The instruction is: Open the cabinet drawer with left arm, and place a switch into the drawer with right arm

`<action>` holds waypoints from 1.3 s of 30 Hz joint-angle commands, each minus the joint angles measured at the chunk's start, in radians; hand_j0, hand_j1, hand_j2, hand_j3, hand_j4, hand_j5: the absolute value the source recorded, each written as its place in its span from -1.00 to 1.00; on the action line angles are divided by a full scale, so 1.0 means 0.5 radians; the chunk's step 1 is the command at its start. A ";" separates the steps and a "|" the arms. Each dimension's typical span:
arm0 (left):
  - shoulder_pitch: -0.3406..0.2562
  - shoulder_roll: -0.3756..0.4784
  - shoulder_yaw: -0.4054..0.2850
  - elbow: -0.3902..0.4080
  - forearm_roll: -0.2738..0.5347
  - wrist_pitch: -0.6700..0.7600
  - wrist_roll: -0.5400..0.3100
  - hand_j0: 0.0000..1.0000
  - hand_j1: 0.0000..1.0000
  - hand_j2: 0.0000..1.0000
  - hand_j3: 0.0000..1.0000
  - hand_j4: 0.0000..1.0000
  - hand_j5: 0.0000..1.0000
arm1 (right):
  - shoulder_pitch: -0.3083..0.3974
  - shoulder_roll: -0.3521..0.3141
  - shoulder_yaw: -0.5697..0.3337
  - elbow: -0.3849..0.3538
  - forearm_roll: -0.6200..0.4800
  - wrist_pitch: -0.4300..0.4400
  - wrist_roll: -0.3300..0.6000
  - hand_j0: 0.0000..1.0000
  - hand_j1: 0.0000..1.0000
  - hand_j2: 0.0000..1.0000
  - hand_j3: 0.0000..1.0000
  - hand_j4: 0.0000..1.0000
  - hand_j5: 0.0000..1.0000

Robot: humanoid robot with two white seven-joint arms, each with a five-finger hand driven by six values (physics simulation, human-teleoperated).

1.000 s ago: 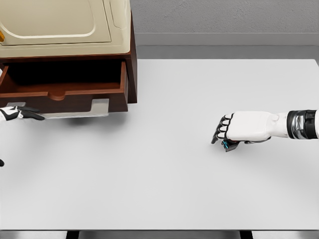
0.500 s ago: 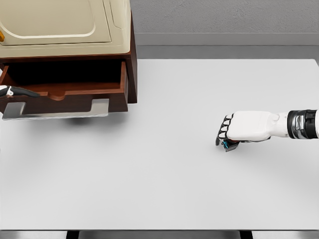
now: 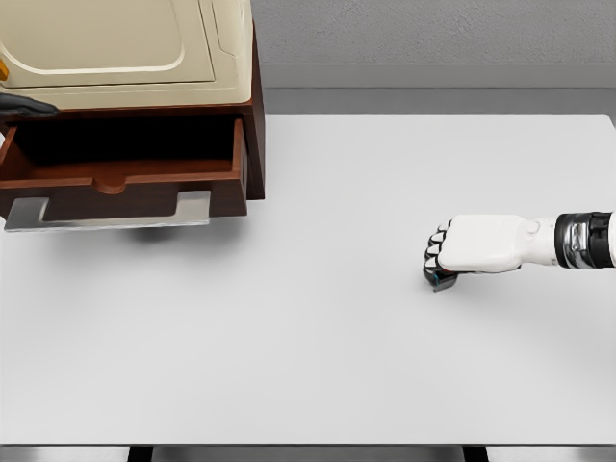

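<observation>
At the far left edge, only dark fingertips of the left hand (image 3: 24, 104) showed beside the cabinet (image 3: 231, 87), too little to tell their spread. The drawer (image 3: 125, 178) stood pulled open. Well to the right, the right hand (image 3: 462, 252) reached in level over the table (image 3: 308, 337), knuckles up, fingers curled tight around the small dark switch (image 3: 441, 280).

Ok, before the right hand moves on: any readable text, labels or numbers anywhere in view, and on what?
None readable. The cabinet, the open drawer and the white table carry no lettering. The small dark item under the right hand is mostly hidden and too small to read.
</observation>
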 commanded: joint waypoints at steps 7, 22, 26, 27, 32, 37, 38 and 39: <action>0.000 -0.002 0.001 0.000 0.021 0.009 0.001 1.00 1.00 1.00 1.00 1.00 1.00 | 0.003 0.016 -0.013 0.019 -0.022 0.005 0.000 -0.16 -0.16 -0.16 -0.16 -0.16 -0.16; 0.000 -0.012 0.001 -0.003 0.018 0.009 0.001 1.00 1.00 1.00 1.00 1.00 1.00 | -0.123 0.255 -0.182 0.075 -0.135 0.005 0.000 -0.15 -0.15 -0.15 -0.15 -0.15 -0.15; 0.000 -0.015 -0.005 -0.003 0.015 0.006 0.001 1.00 1.00 1.00 1.00 1.00 1.00 | -0.209 0.341 -0.179 0.075 -0.135 0.005 0.000 -0.15 -0.15 -0.15 -0.15 -0.15 -0.15; 0.000 -0.015 -0.005 -0.003 0.015 0.006 0.001 1.00 1.00 1.00 1.00 1.00 1.00 | -0.230 0.357 -0.179 0.078 -0.138 0.005 0.000 -0.15 -0.15 -0.15 -0.15 -0.15 -0.15; 0.000 -0.027 -0.005 -0.003 0.008 0.009 0.001 1.00 1.00 1.00 1.00 1.00 1.00 | -0.365 0.498 -0.155 0.118 -0.138 0.005 0.000 -0.15 -0.15 -0.15 -0.15 -0.15 -0.15; 0.000 -0.039 -0.005 -0.003 0.008 0.009 0.001 1.00 1.00 1.00 1.00 1.00 1.00 | -0.564 0.664 -0.056 0.283 -0.166 0.005 0.000 -0.14 -0.14 -0.14 -0.14 -0.14 -0.14; 0.000 -0.042 -0.005 -0.003 0.005 0.009 0.001 1.00 1.00 1.00 1.00 1.00 1.00 | -0.592 0.691 -0.050 0.286 -0.166 0.005 0.000 -0.15 -0.15 -0.15 -0.15 -0.15 -0.15; 0.000 -0.042 -0.008 0.000 0.002 0.009 0.001 1.00 1.00 1.00 1.00 1.00 1.00 | -0.620 0.703 -0.047 0.286 -0.166 0.005 0.000 -0.15 -0.15 -0.15 -0.15 -0.15 -0.15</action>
